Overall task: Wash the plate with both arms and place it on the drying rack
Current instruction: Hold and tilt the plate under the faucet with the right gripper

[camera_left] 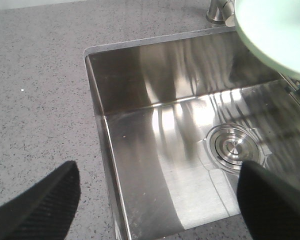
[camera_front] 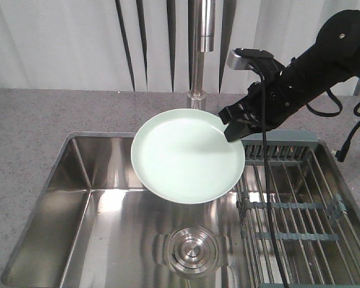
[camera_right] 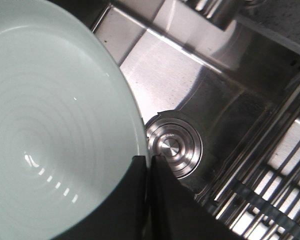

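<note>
The pale mint-green plate point(camera_front: 189, 156) hangs tilted over the steel sink point(camera_front: 108, 240), below the tap. My right gripper point(camera_front: 233, 130) is shut on the plate's right rim; in the right wrist view the plate point(camera_right: 50, 125) fills the left side and the right gripper point(camera_right: 150, 159) pinches its edge above the drain. My left gripper point(camera_left: 157, 192) is open above the sink's front left corner, with nothing between its fingertips point(camera_left: 50, 197); the plate's edge point(camera_left: 275, 30) shows at the top right of that view. The drying rack point(camera_front: 300, 210) lies to the right of the plate.
A chrome tap point(camera_front: 199, 48) stands behind the sink, above the plate. The round drain point(camera_front: 192, 251) sits in the basin floor. Grey speckled counter point(camera_front: 30, 126) surrounds the sink. A grey-green caddy point(camera_front: 282, 147) sits at the rack's far end. Black cables point(camera_front: 270, 198) hang from the right arm.
</note>
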